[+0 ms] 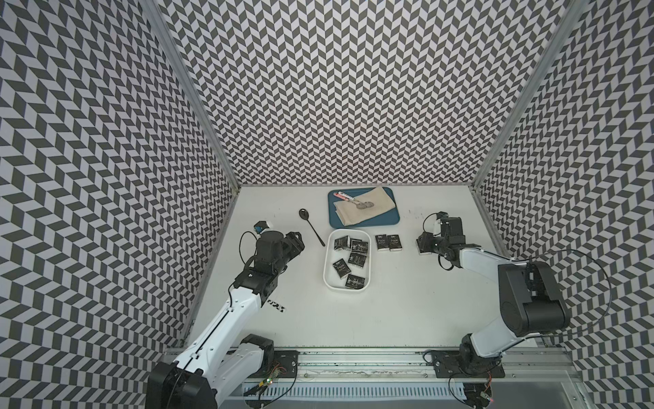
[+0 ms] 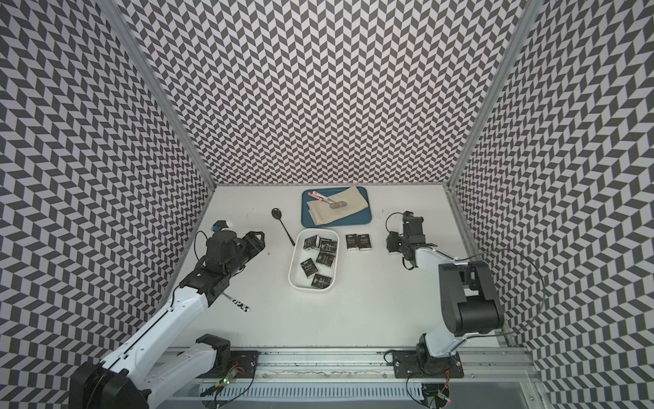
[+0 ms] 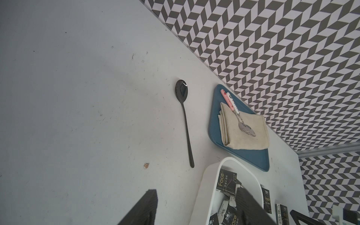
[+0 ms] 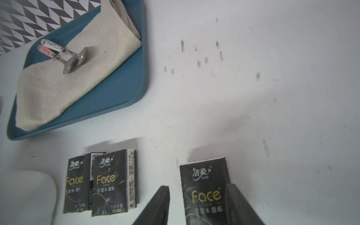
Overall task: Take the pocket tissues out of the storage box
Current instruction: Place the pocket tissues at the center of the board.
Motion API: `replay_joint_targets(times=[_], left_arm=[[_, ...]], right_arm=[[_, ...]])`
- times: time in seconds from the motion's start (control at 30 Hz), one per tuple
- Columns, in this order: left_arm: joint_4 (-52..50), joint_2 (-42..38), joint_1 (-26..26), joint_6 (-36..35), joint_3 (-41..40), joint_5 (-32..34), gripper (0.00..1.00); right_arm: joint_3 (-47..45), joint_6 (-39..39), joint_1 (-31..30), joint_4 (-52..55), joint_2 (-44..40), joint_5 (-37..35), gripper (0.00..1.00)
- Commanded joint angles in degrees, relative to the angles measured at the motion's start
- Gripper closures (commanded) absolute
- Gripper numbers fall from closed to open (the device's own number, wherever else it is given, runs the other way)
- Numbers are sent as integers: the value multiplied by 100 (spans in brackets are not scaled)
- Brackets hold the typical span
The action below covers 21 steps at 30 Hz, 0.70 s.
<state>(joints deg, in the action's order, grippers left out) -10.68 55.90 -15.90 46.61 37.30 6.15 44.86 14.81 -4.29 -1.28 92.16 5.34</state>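
Mid-surface [image 1: 407, 311], the storage box [image 1: 329, 279] is sitting with its long side running toward the back wall. About six of the pocket tissues [image 1: 357, 258] are lying jumbled inside it, some flat, some leaning on each other.

Two more packets [image 1: 388, 243] are lying side by side and touching on the surface just beside the box, on the right arm's side, "Face" lettering up. A third packet [image 4: 204, 191] is lying farther out from the box on that same side, apart from those two. It is sitting between the fingers [image 4: 157, 206] of the right gripper [image 1: 423, 246].

The right gripper is pointing down at the surface. Its fingers are standing apart. In the right wrist view a clear gap is showing between one finger and the third packet. The other finger is overlapping the packet's edge, and whether it is touching cannot be told.

The left gripper [image 1: 299, 242] is hovering on the left arm's side of the box, apart from it and aimed toward it. Its fingers [image 3: 148, 206] are standing wide apart, gripping nothing.

A blue tray [image 1: 385, 220] is lying just behind the box, toward the back wall. It is carrying a folded beige cloth [image 1: 380, 209] with two small spoons [image 1: 361, 204] resting on top.

A black spoon [image 1: 313, 229] is lying on the surface on the left arm's side of the box. Its handle end is coming near the box's back corner.
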Motion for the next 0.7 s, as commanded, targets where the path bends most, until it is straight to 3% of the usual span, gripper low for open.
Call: replay_joint_targets(times=[0.0,0.43,0.67], left_arm=[[179,16,-36,32,100,-28,31],[240,-77,-45,59,-15,-70,31],[258,-109,-45,76,-43,-74,31]], right_arm=[[33,130,145,-74,177,-98,50],[145,136,234,153,560,322,59],[166,132,79,101,572,387,72]])
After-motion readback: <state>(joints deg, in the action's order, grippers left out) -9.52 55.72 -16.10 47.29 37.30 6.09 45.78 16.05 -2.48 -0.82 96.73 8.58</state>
